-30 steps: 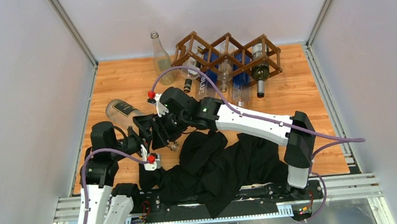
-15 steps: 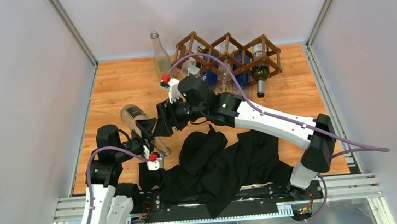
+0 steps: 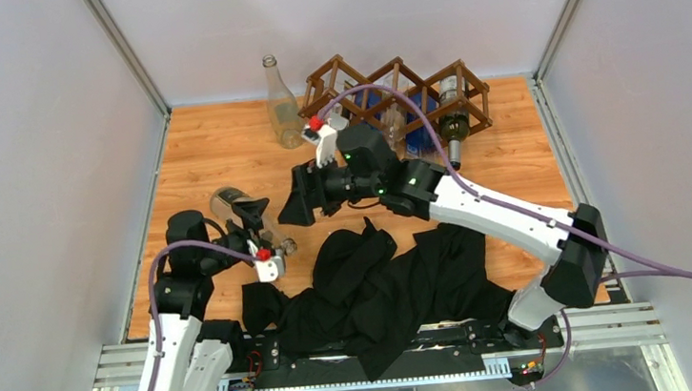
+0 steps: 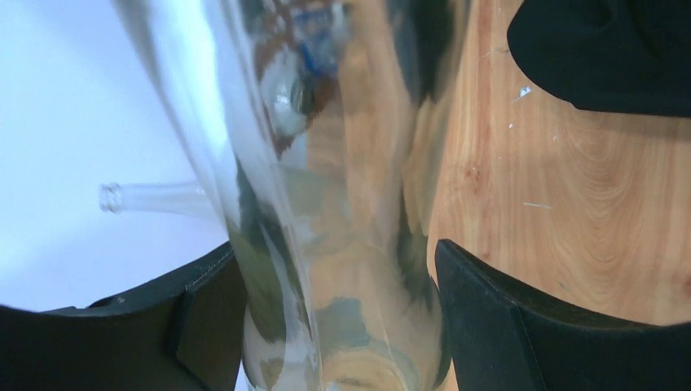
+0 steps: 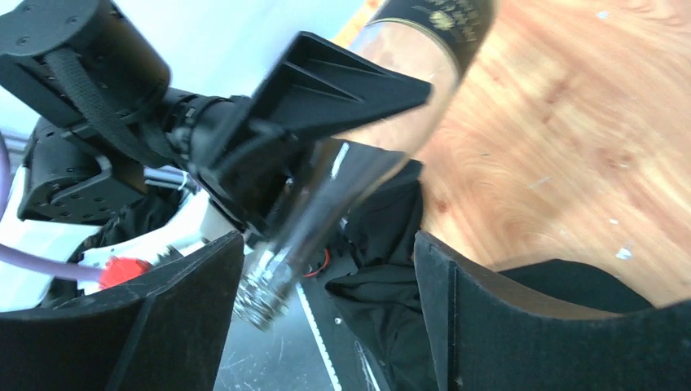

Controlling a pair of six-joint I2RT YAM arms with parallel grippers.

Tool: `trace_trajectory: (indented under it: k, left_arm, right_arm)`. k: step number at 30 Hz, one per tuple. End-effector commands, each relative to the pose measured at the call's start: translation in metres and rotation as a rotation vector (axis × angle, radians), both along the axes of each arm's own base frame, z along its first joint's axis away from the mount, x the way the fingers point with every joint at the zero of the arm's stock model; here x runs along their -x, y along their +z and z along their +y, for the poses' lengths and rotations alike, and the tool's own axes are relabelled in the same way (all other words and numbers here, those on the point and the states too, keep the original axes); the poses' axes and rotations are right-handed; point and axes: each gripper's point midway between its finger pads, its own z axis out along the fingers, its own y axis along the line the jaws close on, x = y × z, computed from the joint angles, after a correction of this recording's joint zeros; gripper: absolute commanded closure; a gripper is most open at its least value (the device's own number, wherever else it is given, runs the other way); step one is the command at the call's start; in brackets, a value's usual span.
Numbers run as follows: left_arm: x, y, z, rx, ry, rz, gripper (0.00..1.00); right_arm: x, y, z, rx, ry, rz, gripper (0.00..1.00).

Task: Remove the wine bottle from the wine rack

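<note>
The clear wine bottle with a dark label hangs tilted over the left of the table, off the wine rack, neck toward the near edge. My left gripper is shut on its upper body; in the left wrist view the glass fills the gap between both black fingers. My right gripper is open, a little to the bottle's right. In the right wrist view the bottle's threaded mouth shows between its spread fingers, with nothing gripped.
The dark wooden rack at the back holds a dark green bottle and clear ones. One clear bottle stands upright left of the rack. A crumpled black cloth lies near the front edge. Grey walls close in both sides.
My right gripper opened, let go of the bottle's neck and drew back up and right toward the rack. My left gripper kept the bottle and turned slightly.
</note>
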Motion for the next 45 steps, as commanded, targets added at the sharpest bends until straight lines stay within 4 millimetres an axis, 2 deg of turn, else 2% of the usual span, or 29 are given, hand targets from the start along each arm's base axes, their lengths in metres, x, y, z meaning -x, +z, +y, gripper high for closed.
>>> trace_trajectory:
  k: [1, 2, 5, 10, 16, 20, 24, 30, 39, 45]
  left_arm:
    - [-0.02, 0.101, 0.0, 0.188, 0.078, -0.135, 1.0]
    - [-0.023, 0.108, 0.0, 0.238, 0.105, -0.091, 1.0]
    - [-0.028, 0.121, -0.001, 0.345, 0.146, 0.028, 1.0]
    - [-0.033, 0.139, -0.007, 0.542, 0.212, 0.244, 1.0]
    - [-0.031, 0.179, -0.023, 0.808, 0.212, 0.486, 1.0]
    - [-0.03, 0.206, -0.033, 0.952, 0.191, 0.617, 1.0]
    - [-0.028, 0.224, -0.043, 1.073, 0.161, 0.759, 1.0]
    - [-0.022, 0.243, -0.051, 1.153, 0.1, 0.853, 1.0]
    - [-0.009, 0.249, -0.054, 1.173, 0.073, 0.912, 1.0]
    - [-0.003, 0.249, -0.056, 1.184, 0.063, 0.943, 1.0]
  right_arm:
    - [-0.029, 0.036, -0.04, -0.089, -0.117, -0.048, 0.14]
    - [-0.032, 0.043, -0.05, -0.105, -0.141, -0.063, 0.11]
    - [-0.042, 0.049, -0.07, -0.115, -0.194, -0.098, 0.09]
    - [-0.045, 0.048, -0.088, -0.106, -0.235, -0.143, 0.07]
    - [-0.043, 0.03, -0.091, -0.119, -0.229, -0.171, 0.06]
    - [-0.038, 0.035, -0.088, -0.209, -0.207, -0.239, 0.05]
    - [-0.028, 0.034, -0.078, -0.259, -0.164, -0.321, 0.05]
    - [-0.015, 0.036, -0.053, -0.261, -0.12, -0.418, 0.04]
    - [-0.026, 0.039, -0.021, -0.236, -0.159, -0.523, 0.04]
    - [-0.021, 0.05, 0.004, -0.265, -0.097, -0.547, 0.04]
